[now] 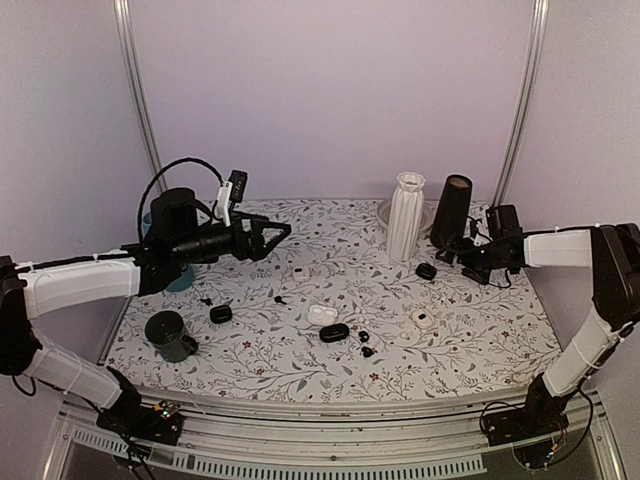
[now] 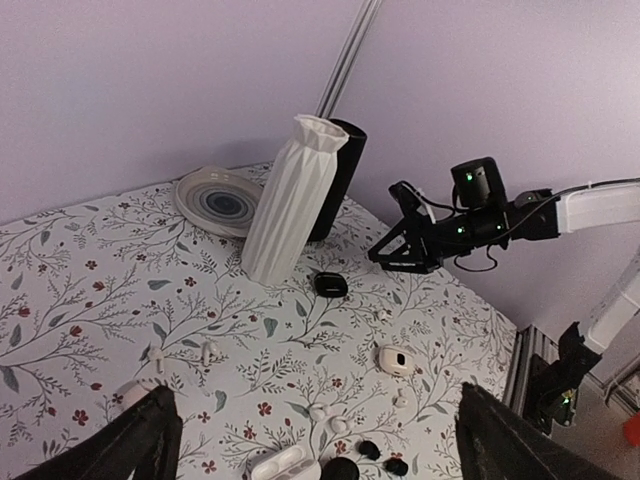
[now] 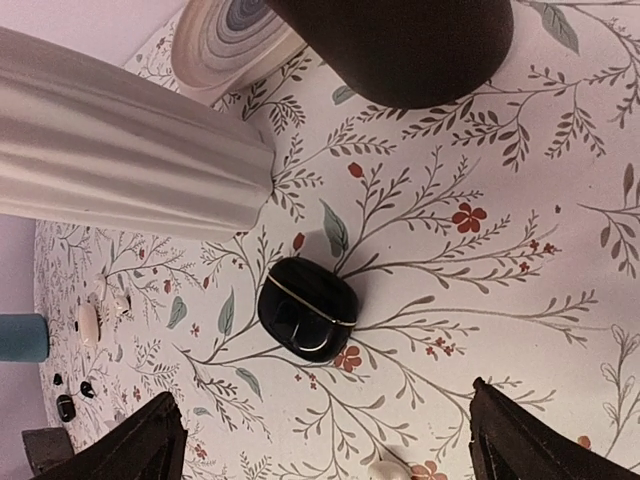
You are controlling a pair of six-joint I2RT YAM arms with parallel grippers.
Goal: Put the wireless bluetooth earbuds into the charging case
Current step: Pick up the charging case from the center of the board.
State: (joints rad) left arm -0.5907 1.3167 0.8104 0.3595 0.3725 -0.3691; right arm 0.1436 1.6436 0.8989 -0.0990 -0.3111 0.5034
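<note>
**A:** What lies on the table, and what is it made of?

**B:** A matte cloth printed with grey sprigs and small red flowers covers it. At the back stand a tall white vase with sharp vertical ribs and a smooth black cylinder, close together. A plate with ringed bands lies behind them. A dark mug sits near the left edge.

**A:** Where are the earbuds?

**B:** Two tiny glossy black earbuds lie loose on the cloth at centre front. They are just beside a rounded black case and an open white case. Both arms are well apart from them.

**A:** How much room is there?

**B:** Bare cloth surrounds the earbuds toward the curved front edge, which meets a metal rail. At the back right it is tighter, with the vase and cylinder standing near the right arm.

**A:** How are the arms posed?

**B:** The left arm reaches in level from the left, high over the cloth. The left gripper has its fingers spread wide and holds nothing. The right arm stretches in from the right with its forearm level. The right gripper is also spread wide and empty. A seamed black case, pebble-shaped and closed, lies on the cloth just ahead of its fingers, untouched.
</note>
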